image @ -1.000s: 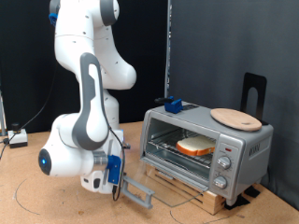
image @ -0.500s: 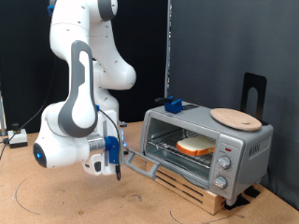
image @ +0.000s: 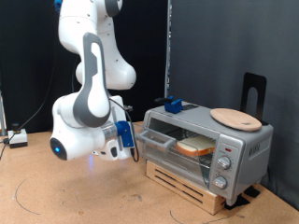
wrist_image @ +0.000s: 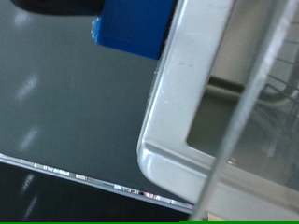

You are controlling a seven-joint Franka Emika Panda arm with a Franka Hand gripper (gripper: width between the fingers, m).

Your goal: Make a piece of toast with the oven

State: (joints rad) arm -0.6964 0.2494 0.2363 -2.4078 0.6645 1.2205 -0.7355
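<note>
Claw (image: 134, 147) beside oven (image: 207, 149) door, toast (image: 196, 146) inside.

A round wooden plate (image: 235, 118) lies well to the exterior view's right of the tool and higher; a blue block (image: 174, 105) sits nearer, up and right of the tool; a wooden pallet (image: 185, 182) lies below and right; the brown surface (image: 75, 191) spreads beneath; a black stand (image: 254, 93) rises far right.
</note>
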